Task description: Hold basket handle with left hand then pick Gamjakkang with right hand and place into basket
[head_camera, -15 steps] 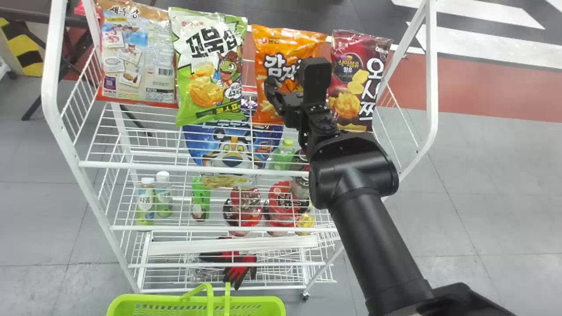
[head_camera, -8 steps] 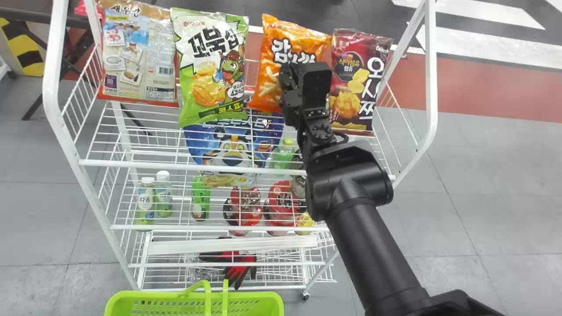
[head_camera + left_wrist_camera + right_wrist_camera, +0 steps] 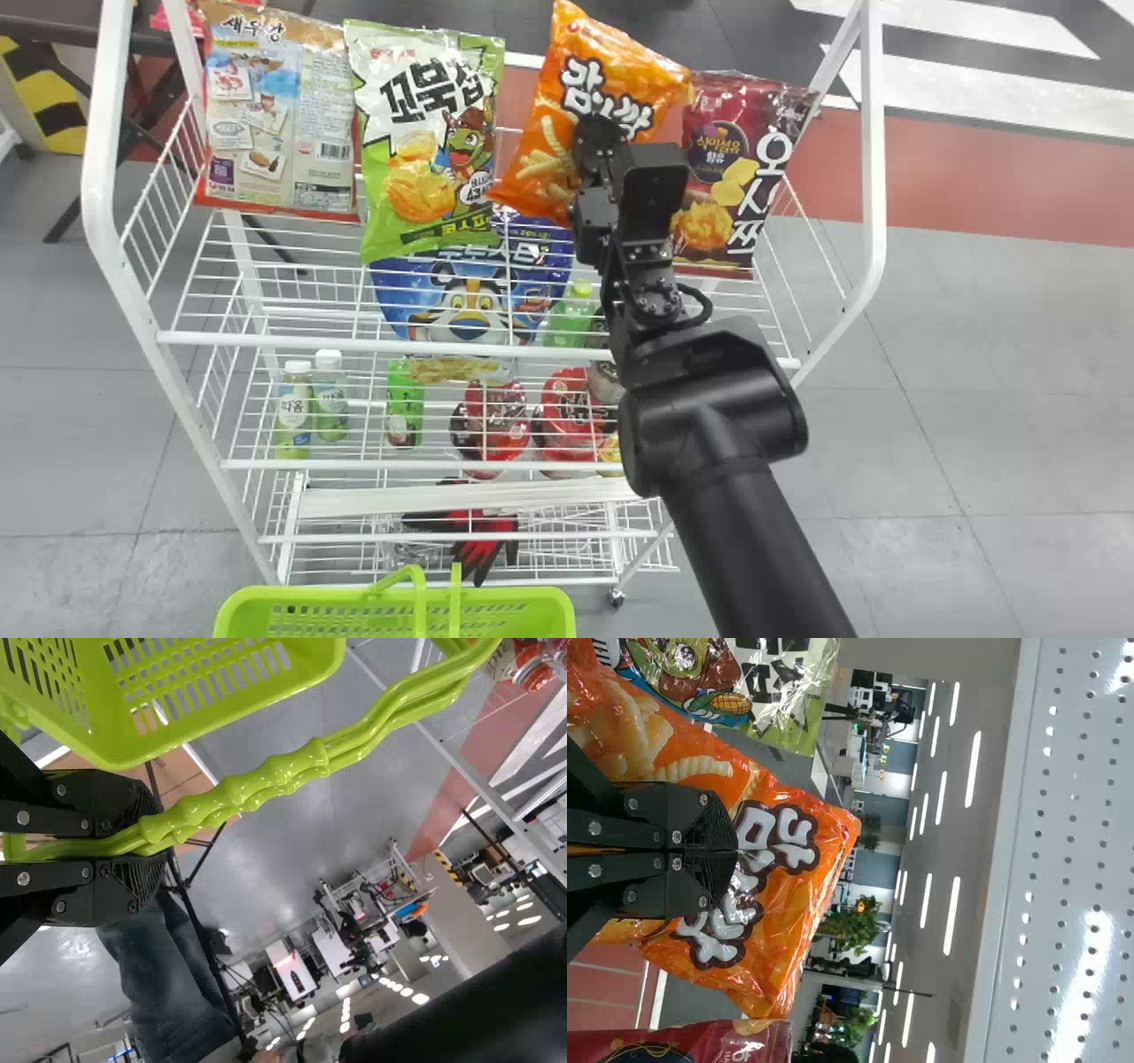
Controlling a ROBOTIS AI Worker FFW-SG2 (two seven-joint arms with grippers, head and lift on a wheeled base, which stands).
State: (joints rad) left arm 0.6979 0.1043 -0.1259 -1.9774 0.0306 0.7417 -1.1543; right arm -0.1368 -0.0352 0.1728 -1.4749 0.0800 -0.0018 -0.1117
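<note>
Though top-up, Gamjakkang (image 3: 565, 111) tilted rightward

Bright ceiling lights (image 3: 952, 915), scattered glare

Green basket handles (image 3: 282, 771) in tool (image 3: 149, 848)

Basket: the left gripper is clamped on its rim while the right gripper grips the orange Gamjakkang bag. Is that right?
Not the rim: the left wrist view shows the left gripper closed on the handle of the basket. The right gripper does grip the orange Gamjakkang bag.
</note>
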